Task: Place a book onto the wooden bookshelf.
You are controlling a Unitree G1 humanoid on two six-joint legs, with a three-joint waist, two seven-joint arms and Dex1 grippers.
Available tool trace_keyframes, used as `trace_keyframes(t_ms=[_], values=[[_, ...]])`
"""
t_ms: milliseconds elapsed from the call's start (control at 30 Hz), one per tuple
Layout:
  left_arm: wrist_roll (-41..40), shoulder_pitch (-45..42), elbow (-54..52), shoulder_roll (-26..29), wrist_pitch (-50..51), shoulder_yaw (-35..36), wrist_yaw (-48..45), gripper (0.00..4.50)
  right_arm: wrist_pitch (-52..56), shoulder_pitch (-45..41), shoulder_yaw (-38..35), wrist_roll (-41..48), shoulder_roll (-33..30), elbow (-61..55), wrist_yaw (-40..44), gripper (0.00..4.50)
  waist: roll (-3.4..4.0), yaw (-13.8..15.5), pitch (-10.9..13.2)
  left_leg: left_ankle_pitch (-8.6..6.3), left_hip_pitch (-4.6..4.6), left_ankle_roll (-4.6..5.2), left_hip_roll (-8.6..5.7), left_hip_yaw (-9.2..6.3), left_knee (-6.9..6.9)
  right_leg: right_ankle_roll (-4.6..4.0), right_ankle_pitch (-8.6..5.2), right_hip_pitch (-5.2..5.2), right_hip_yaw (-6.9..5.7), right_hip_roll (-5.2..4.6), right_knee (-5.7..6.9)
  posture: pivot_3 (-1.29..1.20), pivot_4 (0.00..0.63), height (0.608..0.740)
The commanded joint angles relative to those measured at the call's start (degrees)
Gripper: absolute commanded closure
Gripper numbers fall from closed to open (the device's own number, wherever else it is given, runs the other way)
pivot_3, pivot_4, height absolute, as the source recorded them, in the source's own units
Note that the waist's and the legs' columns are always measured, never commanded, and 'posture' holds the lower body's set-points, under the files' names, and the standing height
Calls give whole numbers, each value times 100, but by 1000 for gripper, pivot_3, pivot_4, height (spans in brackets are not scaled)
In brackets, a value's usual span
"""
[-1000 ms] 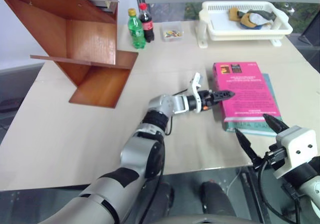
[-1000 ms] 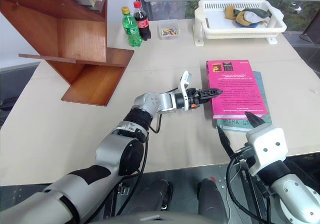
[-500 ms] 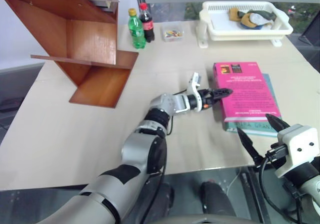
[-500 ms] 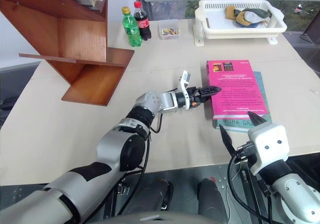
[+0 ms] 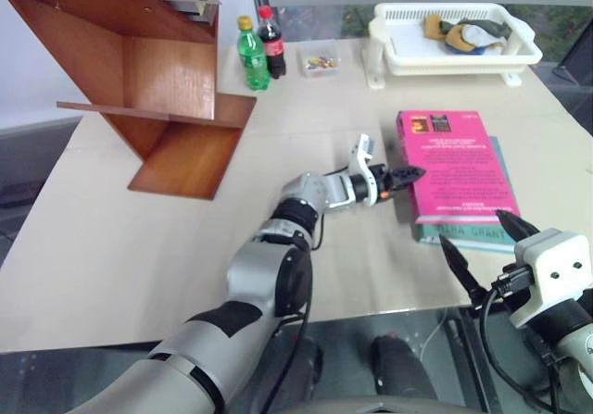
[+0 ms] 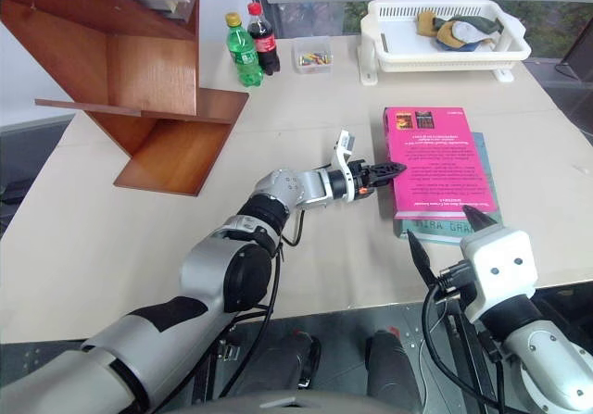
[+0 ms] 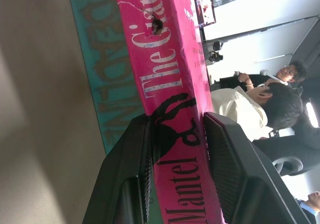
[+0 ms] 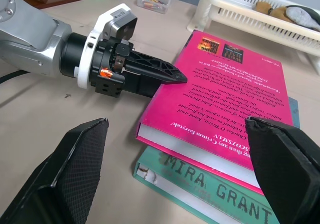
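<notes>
Pinching the pink book's spine

My left gripper point(image 6: 393, 167) is closed on the book point(image 6: 435, 159), which lies on a teal book point(image 6: 447, 229) at my 1 o'clock; my right gripper point(image 8: 175, 169) gapes wide, empty; the bookshelf point(image 6: 139, 71) stands at 10 o'clock.

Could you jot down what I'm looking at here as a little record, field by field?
setting: beige table
left gripper: closed on the spine edge of the pink book, one finger above the cover and one below
right gripper: open, hanging at the near table edge, touching nothing
pink book: lies flat on top of a teal book
wooden bookshelf: far left, a few books on its top board
also on the table: two bottles, small clear box, white basket
</notes>
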Motion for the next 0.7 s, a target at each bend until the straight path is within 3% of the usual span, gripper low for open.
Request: trace_keyframes(t_ms=[33,567,600,700], values=[[70,-131,30,70,-54,55,-10,2871,-17,-101,11,23,0,-138,-47,0,0,-1,0,0,0,0,0,0,0,0,0,0,0,0,0,0,150,740],[-177,89,-1015,699,622,244,-140,2871,717,-909,199,92,399,-138,329,0,-2,-5,-1,0,4,0,2,-3,4,0,1,6,0,1,3,0,150,740],[-180,117,-1102,714,650,242,-119,3369,812,-987,192,96,462,-138,390,0,-2,-3,-2,0,4,0,2,-3,5,0,1,6,0,1,3,0,150,740],[-199,215,-1433,754,699,255,-29,3494,1181,-1297,149,132,702,-138,625,0,-3,0,-2,0,3,0,2,-4,6,-1,1,6,-1,1,3,0,150,740]])
